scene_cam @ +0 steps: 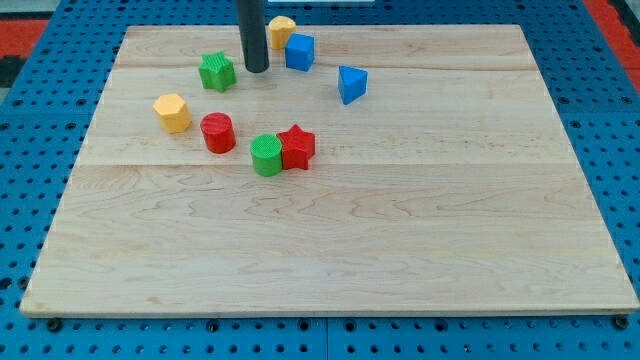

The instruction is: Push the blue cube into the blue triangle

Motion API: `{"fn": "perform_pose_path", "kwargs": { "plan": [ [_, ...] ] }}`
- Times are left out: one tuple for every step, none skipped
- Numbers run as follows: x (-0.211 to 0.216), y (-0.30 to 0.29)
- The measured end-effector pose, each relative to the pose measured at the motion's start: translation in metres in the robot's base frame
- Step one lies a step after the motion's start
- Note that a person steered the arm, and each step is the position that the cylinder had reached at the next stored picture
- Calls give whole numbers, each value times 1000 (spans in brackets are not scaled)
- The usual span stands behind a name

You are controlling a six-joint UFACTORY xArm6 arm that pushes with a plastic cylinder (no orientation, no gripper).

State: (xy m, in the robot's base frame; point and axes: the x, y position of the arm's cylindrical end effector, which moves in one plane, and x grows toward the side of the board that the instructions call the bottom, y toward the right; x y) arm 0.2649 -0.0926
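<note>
Blue cube (299,51) just right of my tip (257,70).

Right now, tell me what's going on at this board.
My tip is on the wooden board, just to the view's left of the blue cube, between it and the green block. The job is pushing that cube into the blue triangle, which sits apart from it, toward the view's lower right. They do not touch yet.
</note>
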Motion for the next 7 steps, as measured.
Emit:
{"fn": "perform_pose_path", "kwargs": {
  "plan": [
    [-30,35],
    [-32,102],
    [-38,151],
    [-34,214],
    [26,194],
    [11,190],
    [-40,239]
  ]
}}
